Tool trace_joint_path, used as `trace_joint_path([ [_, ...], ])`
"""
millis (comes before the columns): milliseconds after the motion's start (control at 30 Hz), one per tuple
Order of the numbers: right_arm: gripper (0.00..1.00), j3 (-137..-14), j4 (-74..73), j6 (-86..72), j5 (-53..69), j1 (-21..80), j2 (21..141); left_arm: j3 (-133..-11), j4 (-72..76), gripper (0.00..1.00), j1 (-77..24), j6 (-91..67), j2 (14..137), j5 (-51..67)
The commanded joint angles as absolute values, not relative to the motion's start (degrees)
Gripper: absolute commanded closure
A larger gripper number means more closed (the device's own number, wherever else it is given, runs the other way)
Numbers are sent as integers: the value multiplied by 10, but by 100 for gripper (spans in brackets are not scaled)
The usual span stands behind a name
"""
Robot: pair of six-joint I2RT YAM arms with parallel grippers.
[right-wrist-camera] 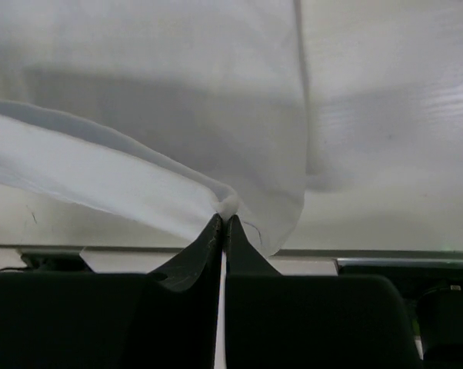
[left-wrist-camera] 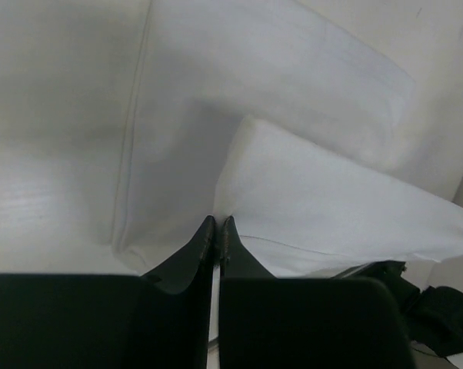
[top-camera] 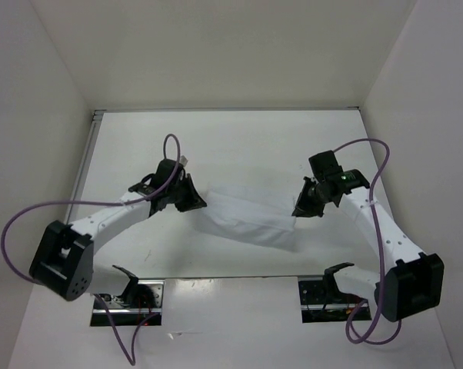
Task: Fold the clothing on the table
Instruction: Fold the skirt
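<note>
The white clothing (top-camera: 247,217) hangs stretched between my two grippers above the middle of the table (top-camera: 239,146). At its left end my left gripper (top-camera: 193,201) is shut on a corner of the fabric. In the left wrist view the clothing (left-wrist-camera: 308,192) spreads away from that gripper (left-wrist-camera: 218,221), a fold drooping below. At the right end my right gripper (top-camera: 299,209) is shut on a pinched bunch of cloth. The right wrist view shows the clothing (right-wrist-camera: 139,177) gathered into a small knot at that gripper (right-wrist-camera: 224,219).
White walls close in the table on the left, back and right. A metal rail (top-camera: 89,165) runs along the left edge. Both arm bases (top-camera: 128,296) (top-camera: 328,296) sit at the near edge, with purple cables (top-camera: 370,146) looping off each arm.
</note>
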State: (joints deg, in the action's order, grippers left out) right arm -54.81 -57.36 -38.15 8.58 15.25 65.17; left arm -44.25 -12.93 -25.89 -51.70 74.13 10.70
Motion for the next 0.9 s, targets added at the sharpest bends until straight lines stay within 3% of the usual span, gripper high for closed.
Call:
trace_joint_path([
  [0,100,-604,-532,-384,8,155,676,-508,-119,100,-258,-472,808,68],
  [267,100,-616,-477,-367,-29,149,741,-577,-112,100,-258,-457,890,56],
  [867,100,-621,-371,-338,-41,128,852,-577,-112,100,-258,-468,932,62],
])
